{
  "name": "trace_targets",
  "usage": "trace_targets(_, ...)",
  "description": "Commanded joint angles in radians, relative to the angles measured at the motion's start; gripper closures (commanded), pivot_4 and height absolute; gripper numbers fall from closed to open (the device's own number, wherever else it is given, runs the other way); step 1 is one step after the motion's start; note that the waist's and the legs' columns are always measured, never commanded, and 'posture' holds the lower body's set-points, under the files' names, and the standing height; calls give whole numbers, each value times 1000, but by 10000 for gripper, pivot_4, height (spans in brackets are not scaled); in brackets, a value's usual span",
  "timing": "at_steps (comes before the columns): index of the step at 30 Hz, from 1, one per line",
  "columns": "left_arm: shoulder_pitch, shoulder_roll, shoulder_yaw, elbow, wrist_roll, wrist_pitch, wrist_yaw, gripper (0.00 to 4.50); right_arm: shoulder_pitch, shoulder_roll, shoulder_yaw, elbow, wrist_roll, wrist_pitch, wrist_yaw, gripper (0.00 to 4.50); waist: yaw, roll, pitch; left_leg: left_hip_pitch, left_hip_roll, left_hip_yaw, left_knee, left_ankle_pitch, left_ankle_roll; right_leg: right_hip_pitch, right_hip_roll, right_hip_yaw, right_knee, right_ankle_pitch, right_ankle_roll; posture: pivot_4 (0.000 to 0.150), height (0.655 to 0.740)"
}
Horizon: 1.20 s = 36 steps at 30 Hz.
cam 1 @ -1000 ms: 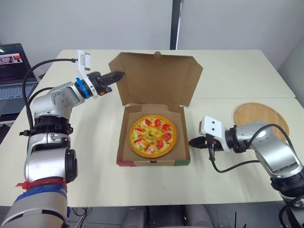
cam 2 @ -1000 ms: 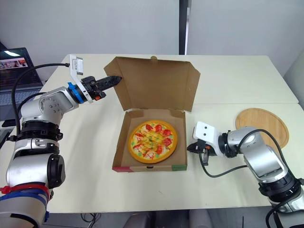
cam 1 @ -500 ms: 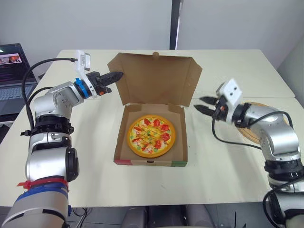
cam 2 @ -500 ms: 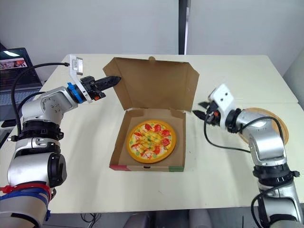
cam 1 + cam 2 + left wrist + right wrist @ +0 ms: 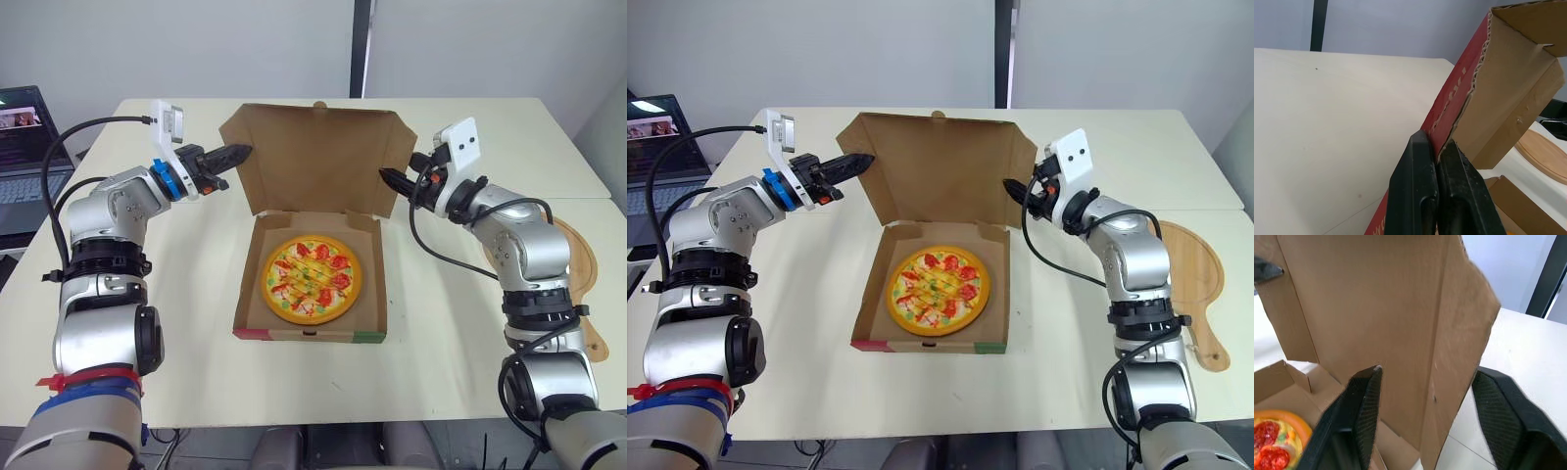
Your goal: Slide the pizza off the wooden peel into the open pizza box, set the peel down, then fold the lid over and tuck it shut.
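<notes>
Pinching the upright lid [image 5: 318, 162] at its left edge, the left gripper [image 5: 1436, 142] is clamped on the cardboard, while the right gripper [image 5: 1427, 374] gapes wide astride the lid's right flap. The pizza [image 5: 312, 279] lies in the box base [image 5: 309, 333]; the wooden peel [image 5: 1195, 284] rests on the table [image 5: 196, 323], well right of the box

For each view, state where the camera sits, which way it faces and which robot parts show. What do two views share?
Left eye view: on the head, looking down at the boxed pizza; both arms show.
Right eye view: head, same scene; both arms.
Left wrist view: left wrist, looking along the left jaws, shut on the lid's edge.
Right wrist view: right wrist, facing the lid's inside between the open right jaws.
Shared: both wrist views see the lid.
</notes>
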Motion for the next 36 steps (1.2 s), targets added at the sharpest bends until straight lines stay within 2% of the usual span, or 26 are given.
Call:
trace_targets(1, -11, -1, 23, -42, -4, 2, 0, 45000, -39, 5, -15, -7, 23, -25, -7, 30124, -1, 0, 0, 0, 0, 0, 0, 0, 0, 0, 0, 0, 0, 0, 0, 1500, 7400)
trace_targets(5, -11, -2, 26, -53, -6, 8, 0, 45000, -50, 10, -13, 6, 23, -34, -11, 44266, -4, 0, 0, 0, 0, 0, 0, 0, 0, 0, 0, 0, 1, 0, 0, 1500, 7400)
trace_targets(6, -12, -3, 28, -60, -8, 12, 2, 45000, -54, 12, -12, 10, 23, -35, -14, 44712, -5, 0, 0, 0, 0, 0, 0, 0, 0, -1, 0, 0, 2, 0, 0, 1500, 7400)
trace_targets(12, 20, -9, 12, -178, 7, 45, 57, 45000, -70, 19, -11, -31, 25, -16, -45, 44712, -12, 0, 0, 0, 0, 0, 1, 0, 0, -2, 0, 1, 8, 0, 0, 1500, 7400)
trace_targets(20, 80, -69, 36, -469, -32, 235, 266, 45000, -61, 15, 2, -195, 15, 68, -126, 44712, -12, 0, 0, 0, 0, 1, 2, 0, 0, -3, 0, 2, 9, 0, 0, 1500, 7400)
trace_targets(25, 68, -100, 74, -567, -65, 328, 359, 45000, -52, 20, 4, -292, 26, 140, -163, 44712, -12, 0, 0, 0, 0, 2, 3, 0, 0, -4, 0, 3, 9, 0, 0, 1500, 7400)
trace_targets(36, 73, -141, 111, -728, -163, 492, 420, 45000, 15, 7, 10, -445, 48, 226, -172, 44712, -10, 0, 0, -1, 0, 2, 5, 0, 0, -4, 0, 4, 10, 0, 0, 1500, 7400)
